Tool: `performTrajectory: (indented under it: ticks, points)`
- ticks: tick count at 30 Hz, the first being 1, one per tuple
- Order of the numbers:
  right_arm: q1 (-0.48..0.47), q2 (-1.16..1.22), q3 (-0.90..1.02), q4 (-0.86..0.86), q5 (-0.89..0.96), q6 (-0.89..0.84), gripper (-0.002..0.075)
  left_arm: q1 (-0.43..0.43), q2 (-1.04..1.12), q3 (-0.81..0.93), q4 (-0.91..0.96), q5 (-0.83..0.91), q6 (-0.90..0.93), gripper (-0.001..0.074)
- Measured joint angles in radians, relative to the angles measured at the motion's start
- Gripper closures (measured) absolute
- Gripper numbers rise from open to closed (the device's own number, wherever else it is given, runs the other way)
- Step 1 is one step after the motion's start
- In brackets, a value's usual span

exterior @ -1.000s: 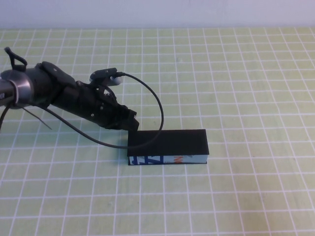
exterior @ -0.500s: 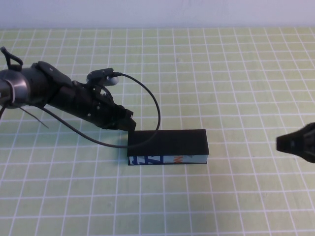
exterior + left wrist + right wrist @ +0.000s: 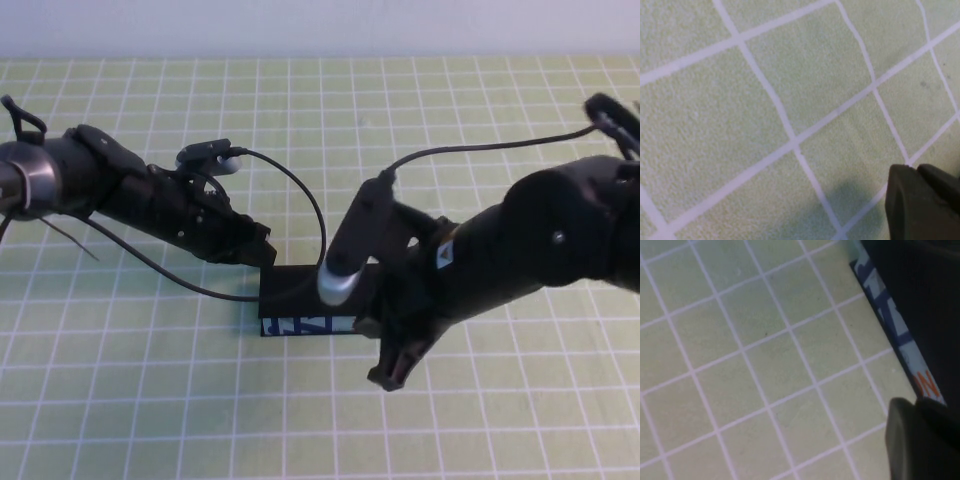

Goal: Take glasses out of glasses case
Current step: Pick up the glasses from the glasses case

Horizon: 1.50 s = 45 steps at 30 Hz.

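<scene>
The glasses case [image 3: 296, 288] lies mid-table with its black top facing up. Its printed white side [image 3: 892, 325] faces the front, and its right half is hidden behind my right arm. The glasses are hidden. My left gripper [image 3: 263, 256] rests at the case's back left corner; in the left wrist view the left gripper [image 3: 916, 169] is shut over bare mat with nothing in it. My right gripper [image 3: 389, 377] hangs just in front of the case, pointing down at the mat. The right wrist view shows the right gripper [image 3: 917, 402] shut and empty beside the printed side.
A green mat with a white grid [image 3: 150, 400] covers the table. A black cable [image 3: 315, 205] loops from the left arm over the case's left end. The right arm's bulk [image 3: 540, 240] spans the table's right half.
My right arm has swung in from the right edge and now reaches across the case, its gripper in front of it. The left arm and the case have hardly moved.
</scene>
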<state>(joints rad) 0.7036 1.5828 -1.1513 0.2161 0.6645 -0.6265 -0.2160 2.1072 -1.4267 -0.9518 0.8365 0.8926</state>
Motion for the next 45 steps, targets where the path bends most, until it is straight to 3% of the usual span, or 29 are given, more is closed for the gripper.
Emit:
performTrajectory:
  ticks: [3,8,12,31,45]
  points:
    - [0.032,0.057,-0.011,-0.041,-0.048,-0.076,0.0682,0.000,0.000,0.000,0.000,0.000,0.000,0.0739]
    - [0.047,0.135,-0.015,-0.096,-0.143,-0.153,0.0514,0.000,0.000,0.000,0.001,0.000,0.000,0.0739]
    - [0.047,0.173,-0.015,-0.141,-0.204,-0.163,0.0449,0.000,0.000,0.000,0.001,0.000,0.000,0.0739]
    - [0.047,0.266,-0.018,-0.253,-0.334,-0.165,0.0445,0.000,0.000,-0.004,0.001,0.003,0.000,0.0739]
    - [0.047,0.271,-0.032,-0.270,-0.349,-0.146,0.0504,0.000,0.000,-0.004,0.001,0.004,0.000,0.0739]
